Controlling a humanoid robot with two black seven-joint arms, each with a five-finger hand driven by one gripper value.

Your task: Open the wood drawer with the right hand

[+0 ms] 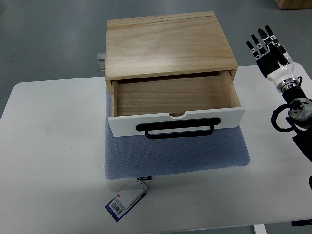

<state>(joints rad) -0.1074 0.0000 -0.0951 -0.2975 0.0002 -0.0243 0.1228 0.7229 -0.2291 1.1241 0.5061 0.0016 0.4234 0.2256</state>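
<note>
A light wood drawer box (168, 44) stands on a blue pad (175, 153) on the white table (48, 161). Its drawer (173, 95) is pulled out toward me and is empty inside. The drawer has a white front panel (126, 126) with a black bar handle (175, 129). My right hand (265, 46) is at the right of the box, raised off the table, fingers spread and holding nothing. It is well apart from the handle. The left arm is out of view.
A barcode tag (125, 200) hangs from the pad's front edge. A metal fitting (100, 61) sticks out at the box's back left. The grey floor shows beyond the table's far edge.
</note>
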